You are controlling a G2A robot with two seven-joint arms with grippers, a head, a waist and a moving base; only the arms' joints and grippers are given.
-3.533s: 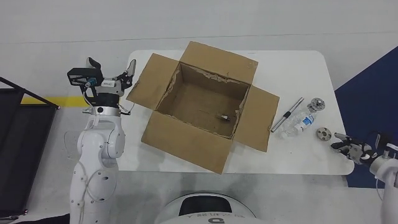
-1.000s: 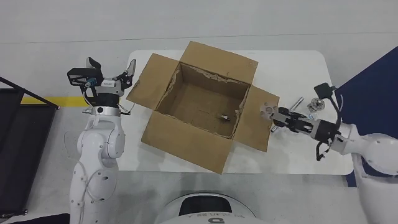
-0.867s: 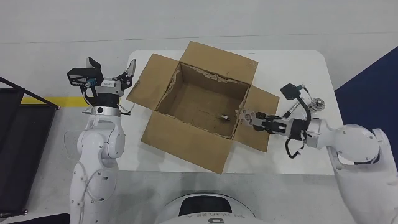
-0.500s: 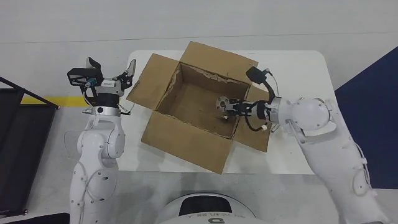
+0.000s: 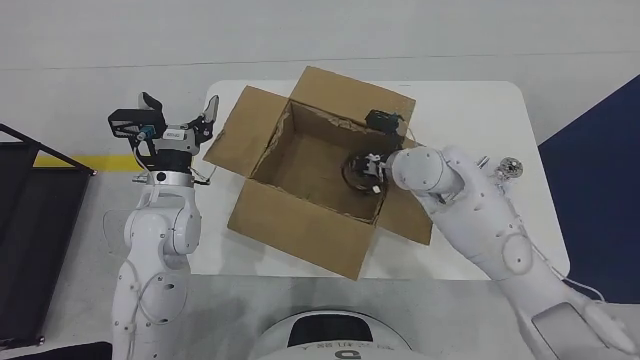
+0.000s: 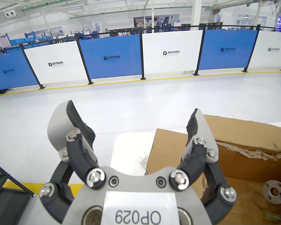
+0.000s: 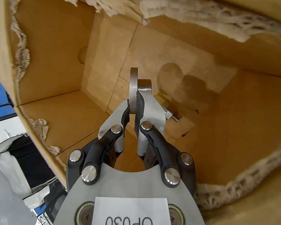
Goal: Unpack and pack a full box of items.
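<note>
A cardboard box (image 5: pixel 300 225) sits in the middle of the white counter (image 5: pixel 470 110) with all four flaps folded outward and its top wide open. The inner rim is ragged where the paper lining has torn. The right arm reaches over the flap on that side and down into the box. There the right pincer (image 7: pixel 132 108) is closed on a metal flange (image 7: pixel 133 87), a round disc with a short hub on one face. The black pads clamp the disc by its edge, so it stands upright with the hub pointing sideways. The flange hangs low inside the box, towards the right-hand wall, and I cannot tell whether it touches the cardboard floor. Just beside it, on the floor of the box, lies a small brass fitting (image 7: pixel 165 105) with a threaded end, close to the pincer's fingers but apart from the flange. Out on the counter, to the right of the box and well apart from it, rests a second flange (image 5: pixel 511 167), just beyond the right arm. The left arm stands off the left end of the counter. The left pincer (image 6: pixel 132 108) is held up near the box's left flap, its two fingers spread wide with only air between the pads, and it touches neither the cardboard nor the counter.
</note>
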